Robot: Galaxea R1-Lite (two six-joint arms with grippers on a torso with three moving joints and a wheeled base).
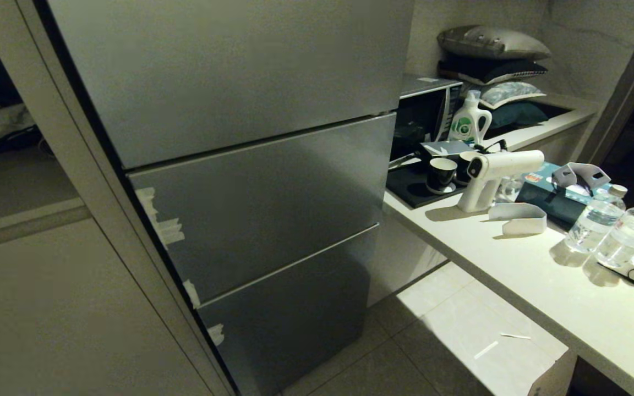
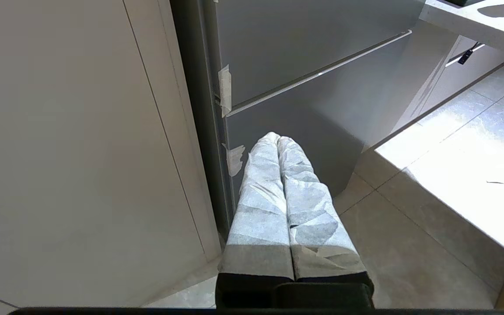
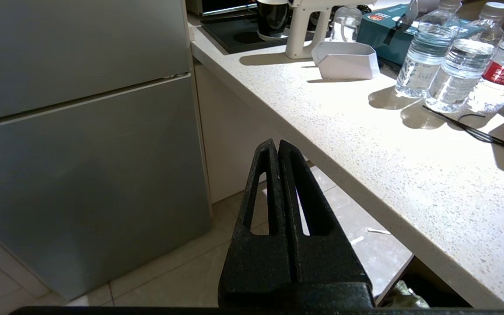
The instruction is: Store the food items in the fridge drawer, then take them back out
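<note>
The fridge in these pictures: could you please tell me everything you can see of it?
The fridge is tall, with three stacked matte grey steel-looking door panels, all shut, split by thin horizontal seams. Strips of pale tape cling to its left edge. It stands upright on the tiled floor, between a pale cabinet on the left and the counter on the right. Neither gripper touches it.
</note>
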